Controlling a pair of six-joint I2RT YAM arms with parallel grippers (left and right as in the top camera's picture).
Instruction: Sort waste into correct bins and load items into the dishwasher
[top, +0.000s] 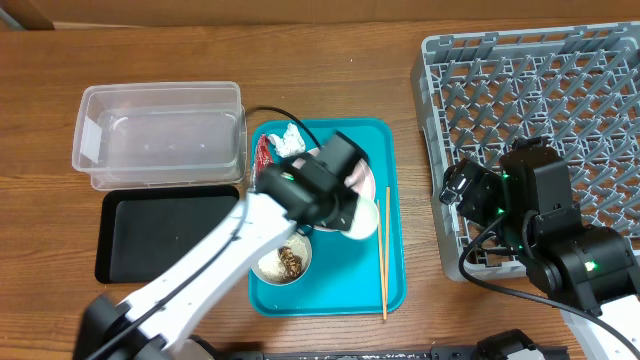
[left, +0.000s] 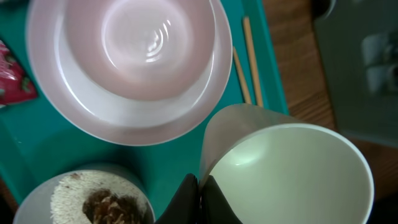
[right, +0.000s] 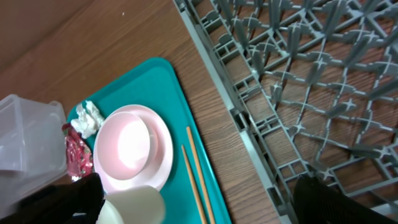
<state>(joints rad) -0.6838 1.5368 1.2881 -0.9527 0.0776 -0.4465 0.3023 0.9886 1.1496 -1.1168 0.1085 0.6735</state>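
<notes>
My left gripper (left: 199, 194) is shut on the rim of the small white cup (left: 292, 174), which is tilted over the teal tray; both also show in the overhead view, gripper (top: 340, 205) and cup (top: 360, 222). The small pink bowl (left: 140, 43) sits in the pink plate (left: 124, 118). The greyish bowl (left: 93, 199) holds white rice and brown scraps. The chopsticks (top: 386, 255) lie along the tray's right side. The red wrapper (top: 263, 152) and white tissue (top: 283, 138) lie at the tray's back left. My right gripper (right: 199, 211) is open and empty over the dish rack's (top: 530, 90) front left corner.
The clear tub (top: 160, 135) stands at the back left, the black tray (top: 165, 235) in front of it. The teal tray (top: 395, 285) lies between them and the rack. Bare wood table shows between the teal tray and the rack.
</notes>
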